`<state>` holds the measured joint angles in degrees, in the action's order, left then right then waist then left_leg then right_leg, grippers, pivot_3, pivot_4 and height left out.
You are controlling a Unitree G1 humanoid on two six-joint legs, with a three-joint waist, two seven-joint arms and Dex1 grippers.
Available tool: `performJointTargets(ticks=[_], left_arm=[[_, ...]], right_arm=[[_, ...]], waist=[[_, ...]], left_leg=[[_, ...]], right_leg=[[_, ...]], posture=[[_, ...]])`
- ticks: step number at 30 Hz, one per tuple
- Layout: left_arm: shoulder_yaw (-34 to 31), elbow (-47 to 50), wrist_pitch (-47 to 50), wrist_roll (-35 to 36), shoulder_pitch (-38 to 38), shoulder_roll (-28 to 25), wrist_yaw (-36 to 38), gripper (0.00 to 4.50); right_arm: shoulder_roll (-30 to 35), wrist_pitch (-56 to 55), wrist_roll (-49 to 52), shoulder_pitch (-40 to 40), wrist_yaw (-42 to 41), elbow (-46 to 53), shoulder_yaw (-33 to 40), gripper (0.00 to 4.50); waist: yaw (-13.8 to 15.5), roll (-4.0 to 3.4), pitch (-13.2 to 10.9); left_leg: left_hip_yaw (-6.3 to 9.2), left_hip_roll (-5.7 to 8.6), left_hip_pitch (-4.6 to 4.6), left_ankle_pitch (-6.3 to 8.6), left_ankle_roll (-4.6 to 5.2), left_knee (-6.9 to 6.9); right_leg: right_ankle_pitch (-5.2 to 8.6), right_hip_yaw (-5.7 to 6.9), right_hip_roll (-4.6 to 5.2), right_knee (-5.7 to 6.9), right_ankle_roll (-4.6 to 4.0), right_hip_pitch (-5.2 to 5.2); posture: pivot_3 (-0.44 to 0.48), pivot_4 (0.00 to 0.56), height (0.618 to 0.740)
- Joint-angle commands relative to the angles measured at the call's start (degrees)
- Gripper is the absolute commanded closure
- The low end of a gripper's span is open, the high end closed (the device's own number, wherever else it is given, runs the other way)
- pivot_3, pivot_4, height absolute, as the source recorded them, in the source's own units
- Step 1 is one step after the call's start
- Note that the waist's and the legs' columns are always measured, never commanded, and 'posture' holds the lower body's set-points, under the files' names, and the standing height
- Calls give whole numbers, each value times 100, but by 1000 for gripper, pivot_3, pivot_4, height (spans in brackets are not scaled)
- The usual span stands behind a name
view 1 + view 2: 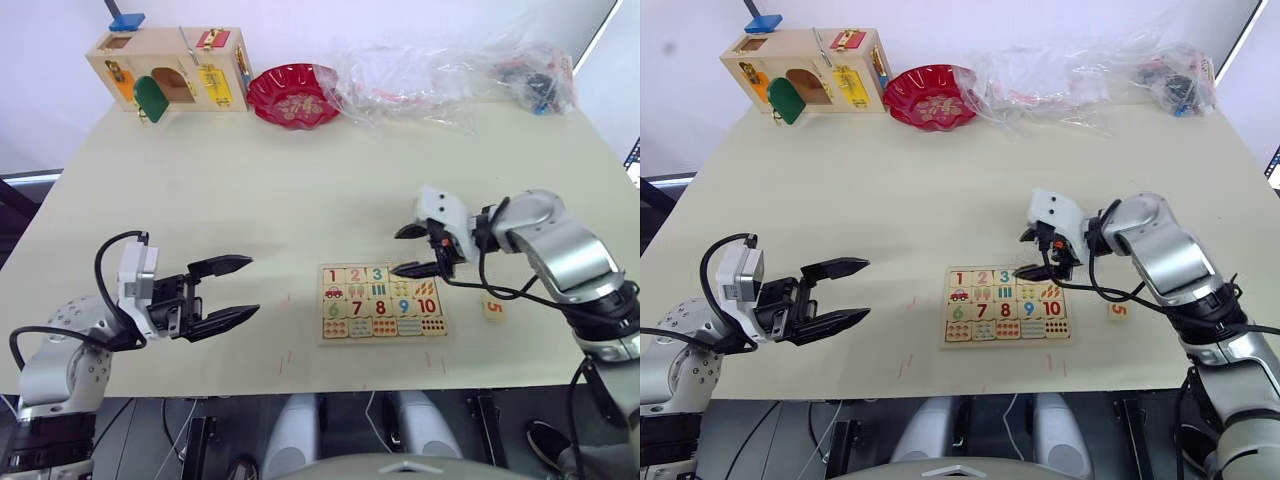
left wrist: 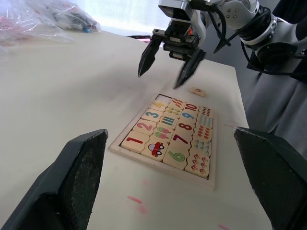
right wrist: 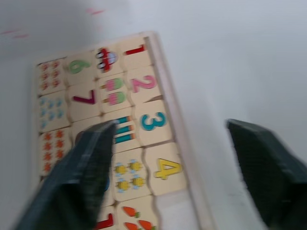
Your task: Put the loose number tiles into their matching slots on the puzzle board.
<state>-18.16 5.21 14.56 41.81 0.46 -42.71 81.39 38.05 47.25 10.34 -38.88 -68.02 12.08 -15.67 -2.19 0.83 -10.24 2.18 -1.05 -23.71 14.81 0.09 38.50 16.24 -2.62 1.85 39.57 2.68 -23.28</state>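
Hovering open-jawed over the puzzle board (image 1: 384, 301), right gripper (image 1: 414, 250) apparently done seating 4 (image 3: 165, 168); next, closing its fingers at the board's top edge by tile 4, with tile 5 (image 1: 493, 308) still at three o'clock on counter (image 1: 300, 190); left gripper (image 1: 232, 292) open, idle.
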Motion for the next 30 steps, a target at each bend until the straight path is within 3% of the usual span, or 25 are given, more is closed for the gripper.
performJointTargets(ticks=[1, 4, 6, 7, 13, 30], left_arm=[[-35, 84, -57, 47, -66, 1, 27, 0], [1, 31, -64, 34, -141, -2, 45, 0], [39, 18, -65, 26, -195, 12, 42, 0], [56, 21, -64, 22, -211, 21, 38, 0], [129, -32, -74, -9, -295, 72, 55, 0], [110, -71, -102, -24, -276, 52, 126, 0]], right_arm=[[-7, -234, 293, 162, 200, 164, 464, 2206], [44, -257, 428, 333, 318, 231, 614, 3729], [145, -210, 524, 509, 355, 346, 757, 4369], [210, -186, 584, 601, 369, 416, 820, 4447], [435, -231, 626, 954, 663, 438, 886, 4447], [-90, -980, 140, 647, 1030, -754, 123, 4447]], waist=[[-1, 0, 0], [-8, 0, 0], [-5, 0, 0], [9, 0, 0], [-3, 0, 0], [-7, 1, 0]], left_leg=[[0, 0, 0, 0, 0, 1], [1, 0, 3, 0, 0, 2], [1, -1, 3, 0, 0, 2], [1, -1, 2, 0, 0, 2], [-2, 1, 4, 0, 0, 4], [-4, 0, 1, 0, 0, 5]], right_leg=[[0, 0, 0, 3, 0, 0], [0, -1, -4, 11, -1, -1], [1, -1, -5, 11, -1, -1], [1, -1, -5, 11, -1, -1], [1, -3, -3, 12, 0, 0], [1, -6, -7, 12, 0, -3]], posture=[[0, 150, 740], [0, 150, 740], [0, 150, 740], [0, 150, 740], [0, 150, 740], [0, 150, 740]])
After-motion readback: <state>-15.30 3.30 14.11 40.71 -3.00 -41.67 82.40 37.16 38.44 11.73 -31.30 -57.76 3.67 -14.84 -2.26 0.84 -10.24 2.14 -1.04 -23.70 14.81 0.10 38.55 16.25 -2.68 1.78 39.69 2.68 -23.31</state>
